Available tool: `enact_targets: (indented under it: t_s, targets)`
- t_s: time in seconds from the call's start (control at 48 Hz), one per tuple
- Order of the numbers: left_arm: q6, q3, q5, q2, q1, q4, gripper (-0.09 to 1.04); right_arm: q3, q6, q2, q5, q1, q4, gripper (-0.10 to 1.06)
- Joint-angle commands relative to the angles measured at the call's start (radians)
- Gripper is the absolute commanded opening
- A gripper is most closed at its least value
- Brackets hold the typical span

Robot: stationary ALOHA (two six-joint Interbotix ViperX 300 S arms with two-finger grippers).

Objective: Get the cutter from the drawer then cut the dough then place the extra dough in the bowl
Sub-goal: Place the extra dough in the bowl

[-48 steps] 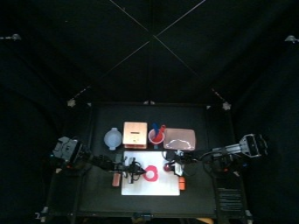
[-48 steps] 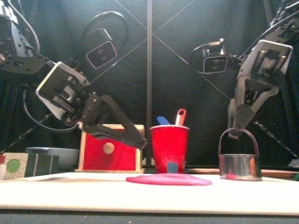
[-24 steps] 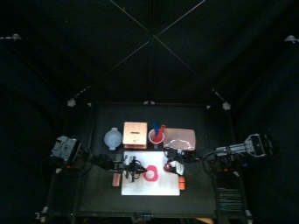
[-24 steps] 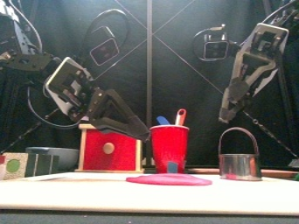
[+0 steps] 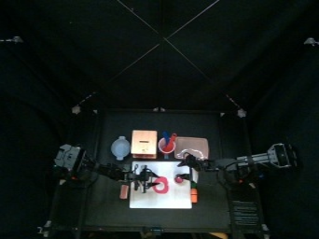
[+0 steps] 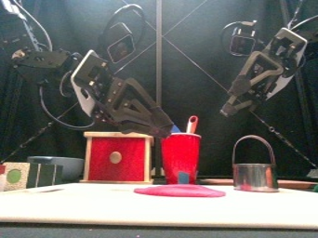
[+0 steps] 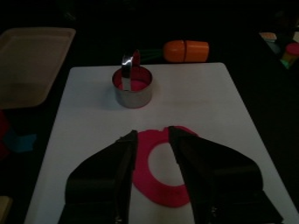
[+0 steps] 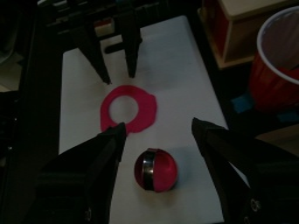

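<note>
Black curtains hang behind the table, and the white board lies near the middle of its front edge. On the board we see the dough ring, cut free and lying flat about the middle. The cutter stands upright toward the board's right edge with the cut disc inside it. The bowl waits behind the board's left corner, nearer the table's left edge.

The left gripper hovers over the ring with its jaws moderately parted. The right gripper hangs above the cutter with its jaws spread wide, holding nothing.

We judge the ring soft, light and floppy. It will likely cling to the board and stretch or tear if tugged. We would pinch across its band at one side, low against the board, and peel it up slowly.

Compared with a second ago, the right gripper has let go of the cutter's handle and risen clear. The left arm has barely moved, and the cutter has not moved.
</note>
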Motion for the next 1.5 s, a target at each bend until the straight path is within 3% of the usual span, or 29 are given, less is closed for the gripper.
enact_targets:
  t_s: [0.021,0.208,0.625,0.75,0.896,1.104,1.208,1.5]
  targets:
    - [-0.002,-0.060,0.146,-0.028,0.028,-0.046,0.94,0.000,0.000,-0.018,-0.023,-0.003,-0.003,0.93]
    - [-0.005,-0.147,0.434,-0.023,0.075,-0.097,0.95,0.012,-0.002,-0.017,-0.038,-0.003,-0.005,0.93]
    - [-0.008,-0.244,0.676,-0.038,0.114,-0.097,0.95,0.029,-0.002,-0.018,-0.043,-0.003,-0.021,0.93]
    - [-0.012,-0.281,0.824,-0.055,0.167,-0.017,0.95,0.032,-0.002,-0.018,-0.043,-0.003,-0.021,0.93]
    - [-0.074,-0.410,1.072,-0.038,0.195,0.132,0.95,0.034,0.000,-0.017,-0.043,-0.002,-0.018,0.93]
    - [-0.313,-0.541,1.259,0.057,0.150,0.397,0.95,0.035,0.000,-0.008,-0.043,0.000,-0.015,0.93]
    - [-0.397,-0.558,1.281,0.092,0.121,0.419,0.95,0.038,0.002,-0.006,-0.041,0.000,-0.014,0.93]
    - [-0.463,-0.523,1.131,0.104,0.083,0.371,0.95,0.040,0.002,-0.006,-0.043,0.002,-0.011,0.93]
